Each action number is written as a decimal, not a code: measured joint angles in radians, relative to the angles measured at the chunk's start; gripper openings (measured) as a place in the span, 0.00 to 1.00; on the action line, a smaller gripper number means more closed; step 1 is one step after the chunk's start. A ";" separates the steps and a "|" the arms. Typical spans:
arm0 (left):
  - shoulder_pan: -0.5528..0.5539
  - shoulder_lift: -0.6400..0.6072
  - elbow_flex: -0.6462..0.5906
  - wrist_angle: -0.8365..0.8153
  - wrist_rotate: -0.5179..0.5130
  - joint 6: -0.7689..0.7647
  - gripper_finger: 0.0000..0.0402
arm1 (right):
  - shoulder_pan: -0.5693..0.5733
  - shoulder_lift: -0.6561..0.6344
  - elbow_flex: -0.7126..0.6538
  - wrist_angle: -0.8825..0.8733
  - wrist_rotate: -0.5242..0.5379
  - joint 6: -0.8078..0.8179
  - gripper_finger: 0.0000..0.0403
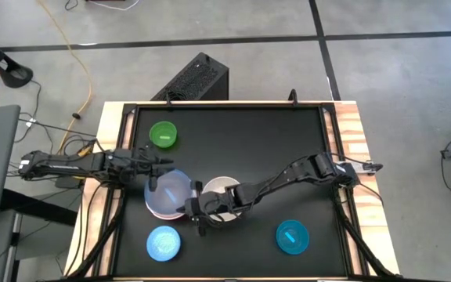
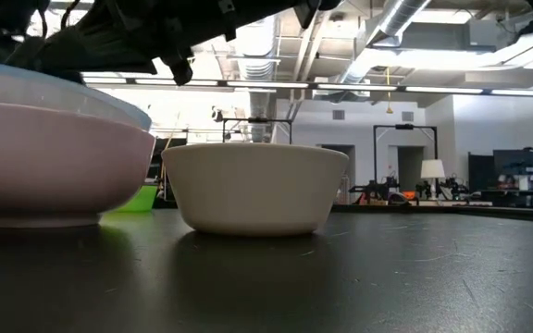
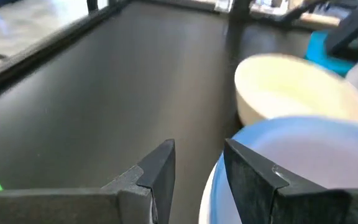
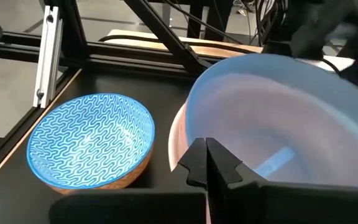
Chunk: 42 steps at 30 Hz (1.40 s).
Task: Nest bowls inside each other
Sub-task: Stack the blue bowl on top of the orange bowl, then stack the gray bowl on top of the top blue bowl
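Grey concrete floor surrounds the black-topped desk [image 1: 288, 149], which has wooden edges on both sides. Near the desk's middle, a translucent pale blue bowl [image 1: 171, 188] sits nested inside a pink bowl [image 2: 54, 162], and a cream bowl [image 2: 255, 185] stands just beside them on the right. The left claw [image 1: 156, 174] reaches in from the left edge and hangs over the rim of the pale blue bowl, its fingers [image 3: 160, 168] parted with one on either side of that rim; whether they press it cannot be told. The right claw [image 1: 193, 210] stretches across from the right edge and sits low between the cream bowl and the nested pair, its fingers shut together with nothing between them. A small green bowl [image 1: 164, 134] stands towards the far left of the desk. A patterned light blue bowl [image 4: 92, 146] lies at the near left, and a teal bowl [image 1: 292, 236] at the near right, well apart from the others.
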 joint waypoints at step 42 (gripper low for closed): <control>-0.218 0.000 -0.053 0.119 0.082 -0.035 0.31 | -0.089 -0.367 0.000 -1.154 0.057 0.396 0.11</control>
